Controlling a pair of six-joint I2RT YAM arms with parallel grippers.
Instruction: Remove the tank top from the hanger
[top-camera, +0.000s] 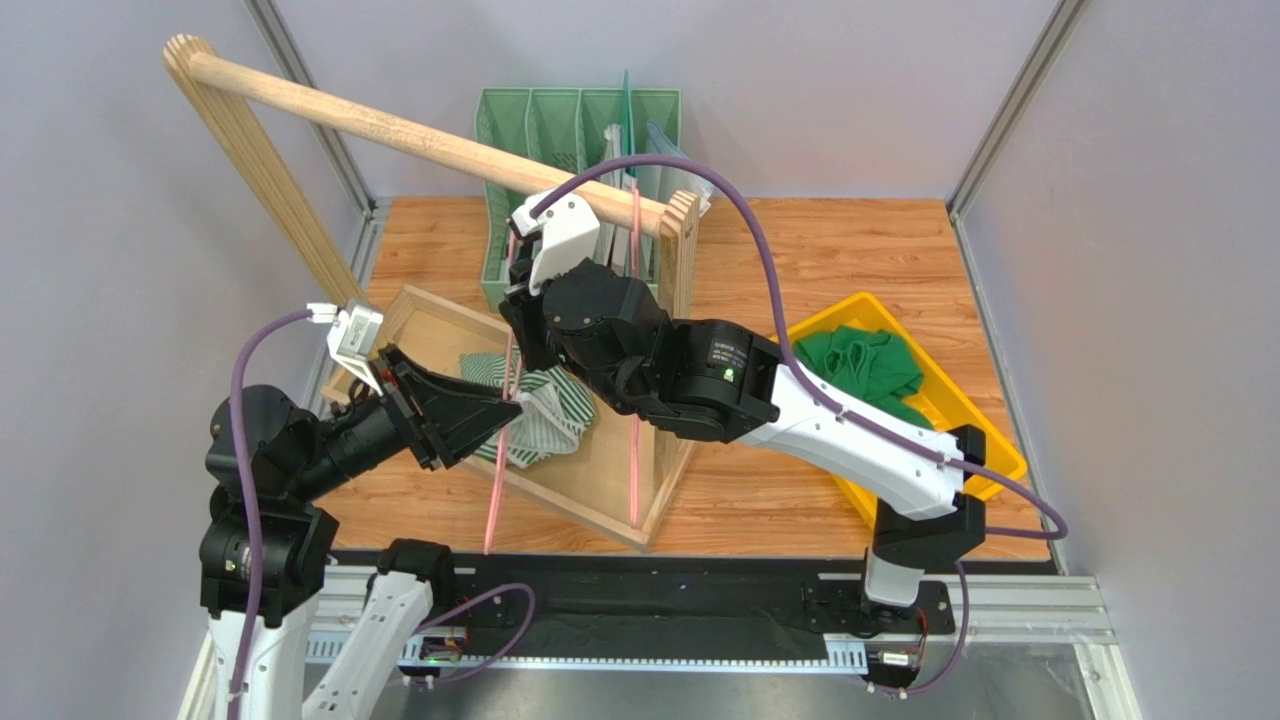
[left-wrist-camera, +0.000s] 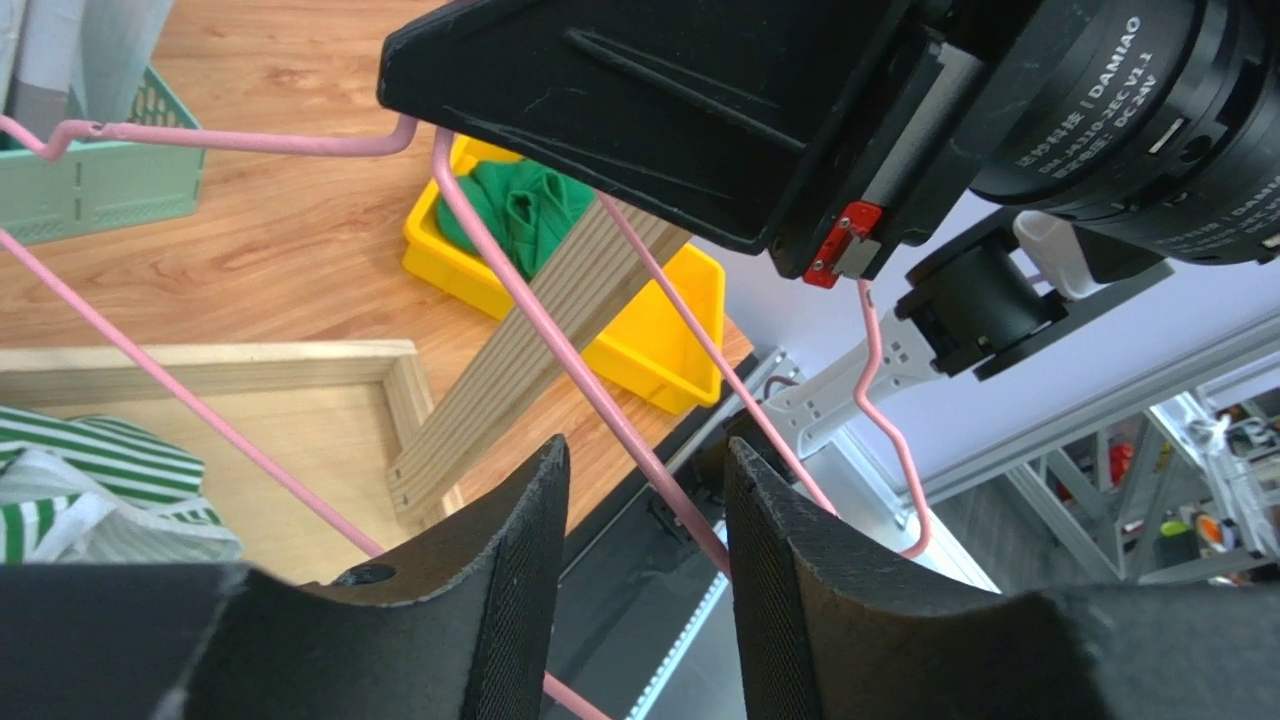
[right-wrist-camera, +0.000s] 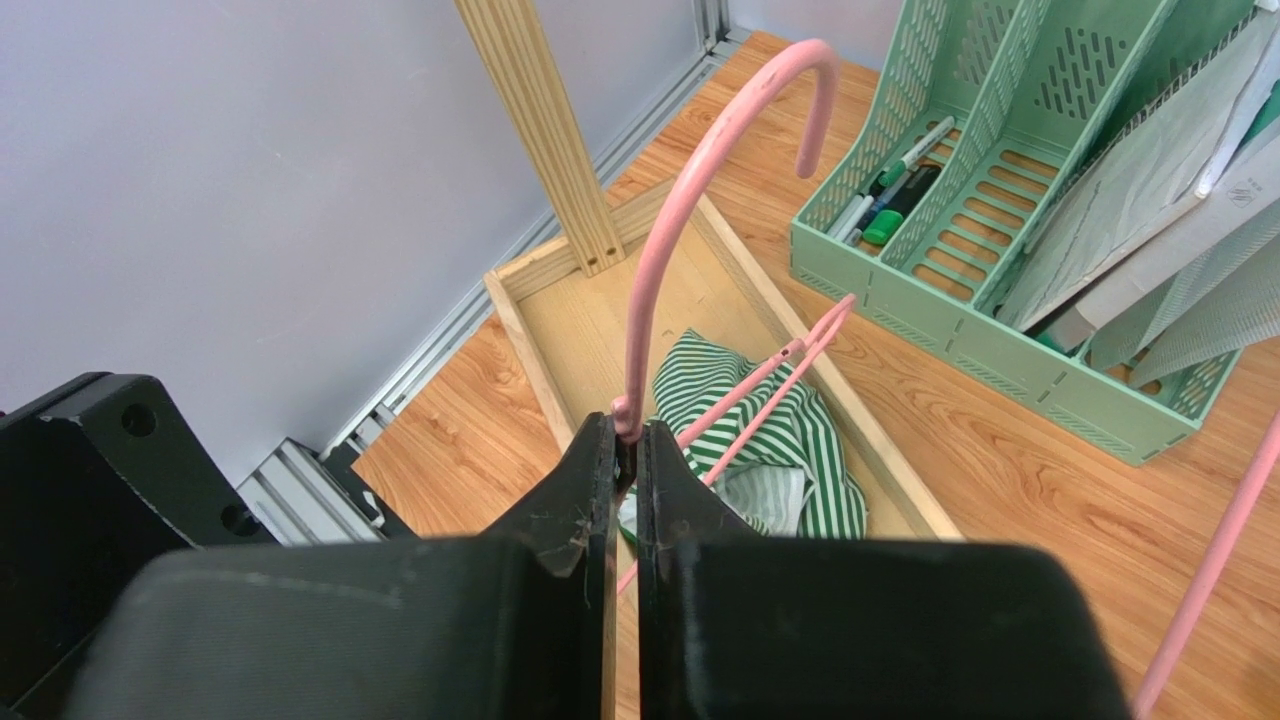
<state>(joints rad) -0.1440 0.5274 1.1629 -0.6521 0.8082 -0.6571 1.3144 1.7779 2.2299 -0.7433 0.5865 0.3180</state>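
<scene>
Lighting is bright and even, from overhead; no glare is seen. Only soft shadows are cast under the arms on the table (top-camera: 842, 270). Top view is sharp throughout. In the wrist views the left gripper's fingers (left-wrist-camera: 504, 600) and right gripper's fingers (right-wrist-camera: 571, 525) are rendered dark and slightly soft; the hanger (right-wrist-camera: 649, 300) beyond is crisp. Mild wide-angle bending is noted at edges.

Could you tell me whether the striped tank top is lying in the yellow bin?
No, the striped tank top is bunched in the wooden tray; the yellow bin holds green cloth.

Striped cloth tank top (top-camera: 538, 414), smooth pink hanger (right-wrist-camera: 663, 255), matt wooden tray (top-camera: 451, 305)
</scene>
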